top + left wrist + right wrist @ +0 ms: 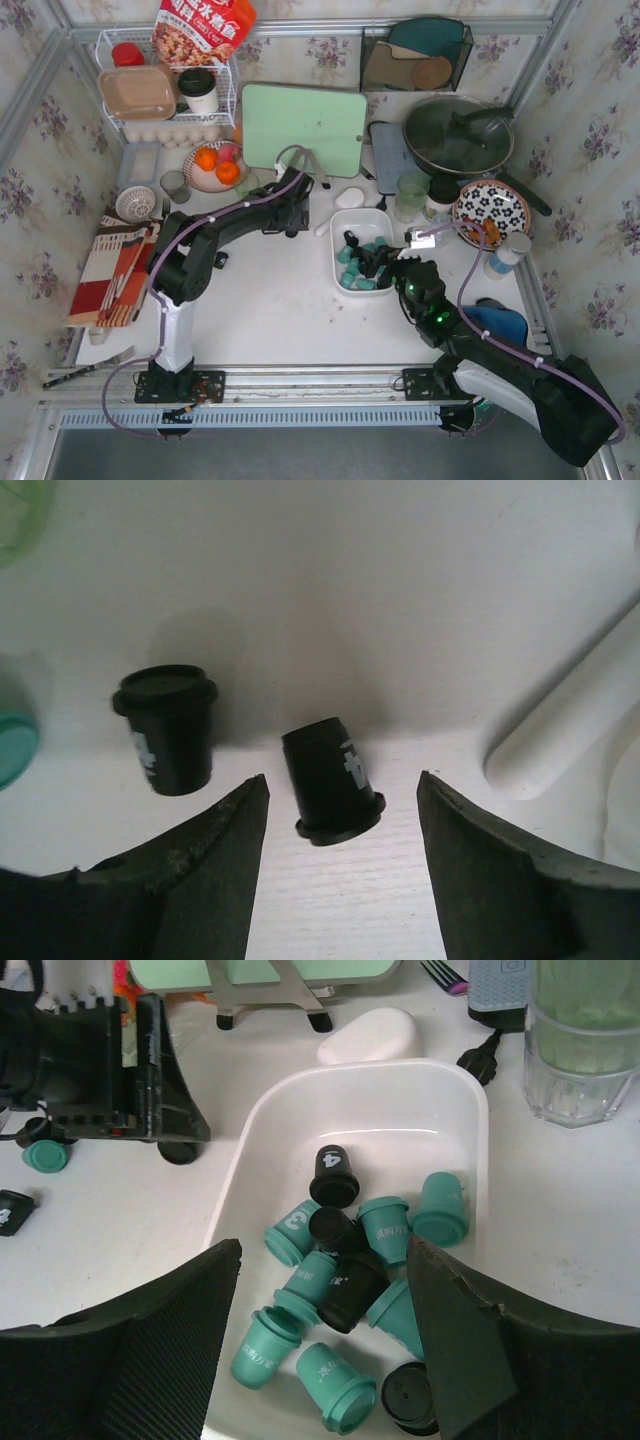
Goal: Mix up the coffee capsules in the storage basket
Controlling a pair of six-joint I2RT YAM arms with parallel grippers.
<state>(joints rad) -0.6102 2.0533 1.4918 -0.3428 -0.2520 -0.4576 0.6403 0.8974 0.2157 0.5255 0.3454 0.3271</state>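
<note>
1. Left claw (340, 780) hangs low over the white bench (400, 580), left of the storage basket, with its jaws parted and released, grasping nothing.
2. In its wrist view a teal capsule (12, 750) shows at the left edge, cut off by the picture.
3. Next to the right, a black capsule (168, 730) stands on the bench with its wide end up, outside the jaws.
4. Between the jaws a second black capsule (335, 780) leans tipped, rim toward the camera, with a gap to each finger.
5. Further right lies a white rod-shaped thing (570, 720); I cannot tell what it is.
6. The storage basket (455, 1110) sits mid-bench, just right of that claw. The coffee capsules (385, 1225), teal and black together, lie heaped in its near half, many on their sides and touching.
7. Right claw (325, 1250) hovers over the basket's near end, jaws spread and released, with nothing held between them.
8. A pale green tumbler (585, 1050) stands just beside the basket's far right corner.
</note>
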